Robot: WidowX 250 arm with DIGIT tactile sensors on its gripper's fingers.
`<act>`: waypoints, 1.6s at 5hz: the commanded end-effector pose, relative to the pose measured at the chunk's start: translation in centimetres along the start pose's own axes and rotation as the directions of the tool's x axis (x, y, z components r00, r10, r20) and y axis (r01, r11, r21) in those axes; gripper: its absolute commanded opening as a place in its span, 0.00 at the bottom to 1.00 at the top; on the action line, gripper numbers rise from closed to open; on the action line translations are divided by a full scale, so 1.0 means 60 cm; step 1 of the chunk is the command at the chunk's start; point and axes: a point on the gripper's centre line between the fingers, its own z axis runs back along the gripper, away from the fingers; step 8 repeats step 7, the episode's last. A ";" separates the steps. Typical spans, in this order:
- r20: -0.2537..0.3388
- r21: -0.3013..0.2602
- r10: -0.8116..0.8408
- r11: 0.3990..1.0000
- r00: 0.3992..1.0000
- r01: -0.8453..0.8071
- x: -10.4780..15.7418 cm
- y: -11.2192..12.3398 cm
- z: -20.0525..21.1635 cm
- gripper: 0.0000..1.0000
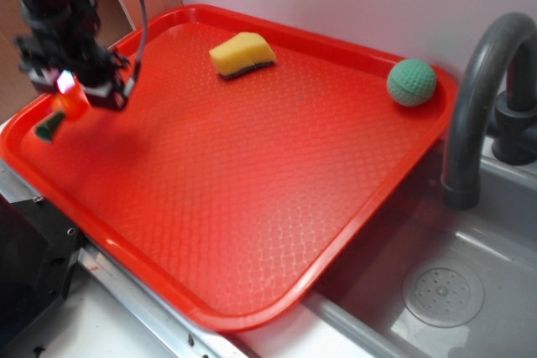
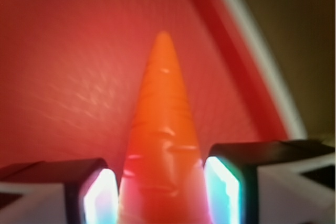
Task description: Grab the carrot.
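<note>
I'm clamping my gripper on the carrot, both glowing pads pressing its thick end while the tip's pointing off toward 12 in my wrist view, over the red tray at its 9 o'clock edge, with a yellow sponge sitting out around 12 and a green ball at about 2.

You see an orange ridged carrot with dark green cap, red diamond-textured tray, yellow sponge, green dimpled ball, grey faucet.
</note>
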 end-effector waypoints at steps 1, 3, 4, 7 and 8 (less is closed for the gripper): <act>0.174 -0.228 -0.177 0.950 0.969 0.215 0.017 -0.041 0.199 0.00; 0.174 -0.228 -0.177 0.950 0.969 0.215 0.017 -0.041 0.199 1.00; 0.174 -0.228 -0.177 0.950 0.969 0.215 0.017 -0.041 0.199 1.00; 0.174 -0.228 -0.177 0.950 0.969 0.215 0.017 -0.041 0.199 1.00; 0.174 -0.228 -0.177 0.950 0.969 0.215 0.017 -0.041 0.199 1.00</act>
